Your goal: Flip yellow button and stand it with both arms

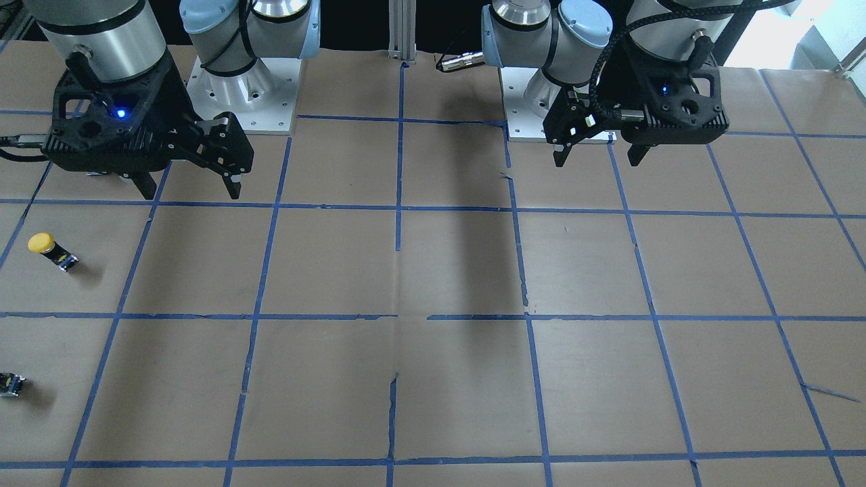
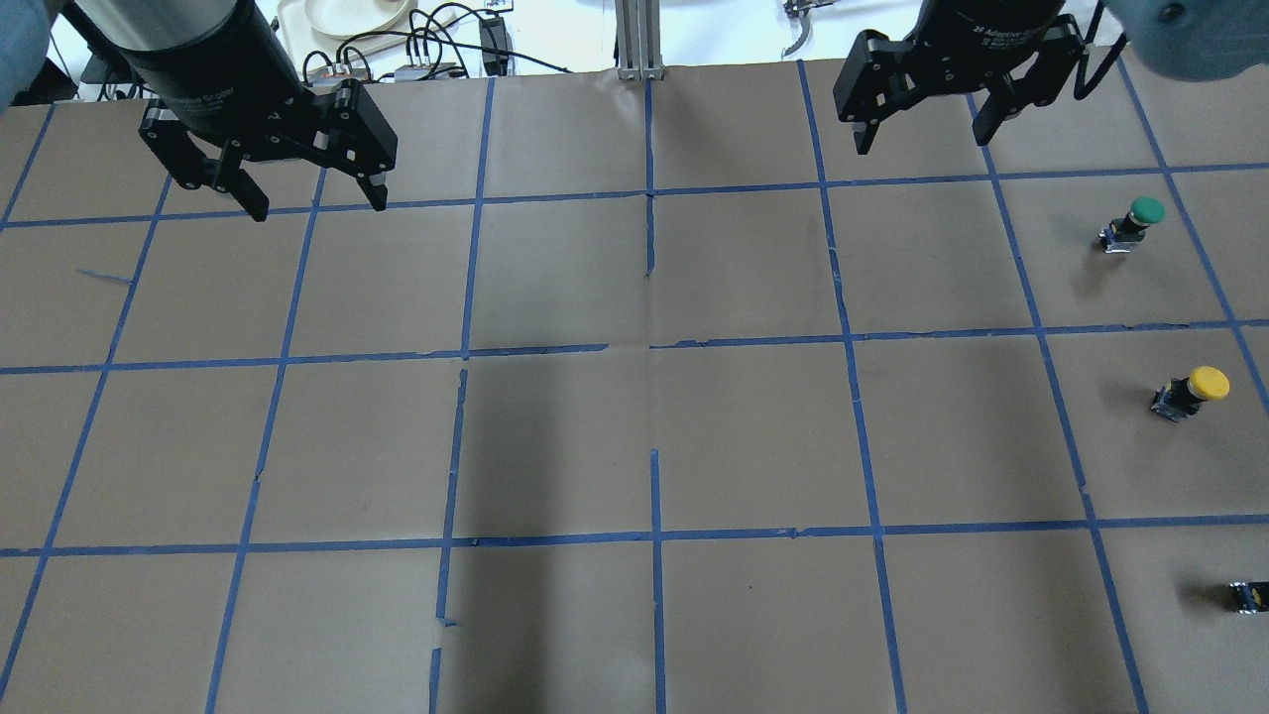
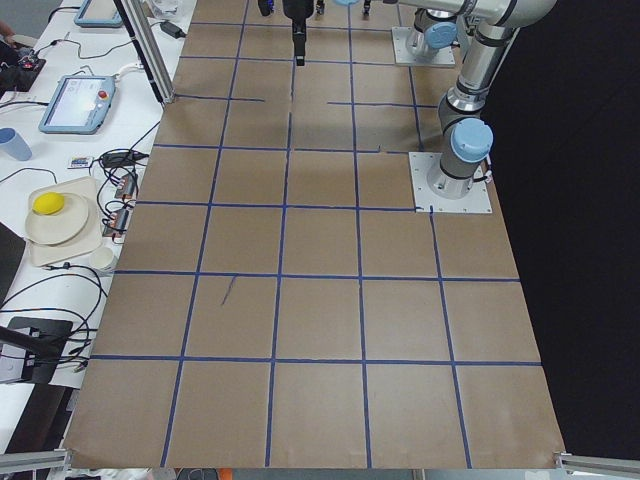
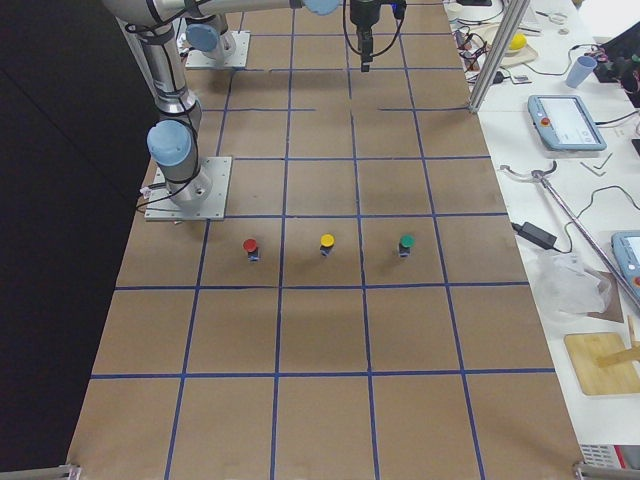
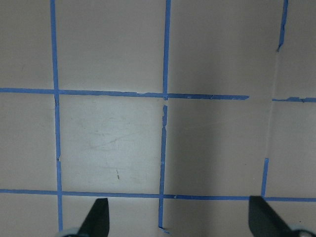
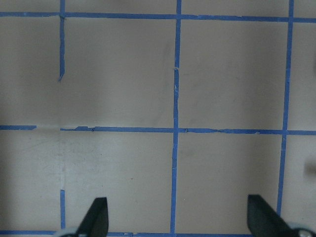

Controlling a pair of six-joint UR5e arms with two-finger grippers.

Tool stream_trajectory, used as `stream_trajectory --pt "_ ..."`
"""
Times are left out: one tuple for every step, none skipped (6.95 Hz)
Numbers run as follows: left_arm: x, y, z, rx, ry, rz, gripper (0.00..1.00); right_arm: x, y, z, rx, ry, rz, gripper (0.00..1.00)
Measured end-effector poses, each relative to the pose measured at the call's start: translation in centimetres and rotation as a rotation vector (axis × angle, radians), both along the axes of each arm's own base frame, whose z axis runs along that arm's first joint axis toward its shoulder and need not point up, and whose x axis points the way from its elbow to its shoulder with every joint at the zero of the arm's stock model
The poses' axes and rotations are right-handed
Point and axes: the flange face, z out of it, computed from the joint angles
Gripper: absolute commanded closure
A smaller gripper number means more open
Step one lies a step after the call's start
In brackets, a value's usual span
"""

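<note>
The tiny yellow-capped, black-bodied push-button (image 2: 1195, 390) stands cap-up on the table's (image 2: 753, 436) right side, well apart from the spread-jawed left gripper (image 2: 319, 208) and right gripper (image 2: 921, 142).

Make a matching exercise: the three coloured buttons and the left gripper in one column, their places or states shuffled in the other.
1. yellow button
2. green button
3. red button
4. left gripper

A. end of the row nearest the robot
B. fingers open, hovering apart from the row
C. middle of the row
D. end of the row farthest from the robot

Pairs: 1-C, 2-D, 3-A, 4-B
</note>
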Motion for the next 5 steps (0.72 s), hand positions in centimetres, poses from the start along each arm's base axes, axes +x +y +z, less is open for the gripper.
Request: stream_trajectory --pt "0.0 0.0 0.0 0.001 0.000 -0.001 0.00 0.0 -0.6 -0.7 0.004 -0.001 0.002 0.00" --pt "0.0 0.0 0.0 0.000 -0.001 -0.001 0.00 0.0 -1.6 -1.5 -0.002 -0.001 0.002 0.00" --pt "0.0 -0.1 0.0 0.000 -0.001 -0.002 0.00 -0.1 -2.9 -2.5 -0.014 -0.001 0.000 0.00" --pt "0.0 -0.1 -0.1 0.001 -0.002 -0.002 0.00 -0.3 -3.8 -3.1 -0.023 -0.001 -0.003 0.00" --pt "0.0 0.0 -0.2 0.004 -0.002 -0.001 0.00 -0.3 -4.1 -3.2 -0.030 -0.002 -0.004 0.00"
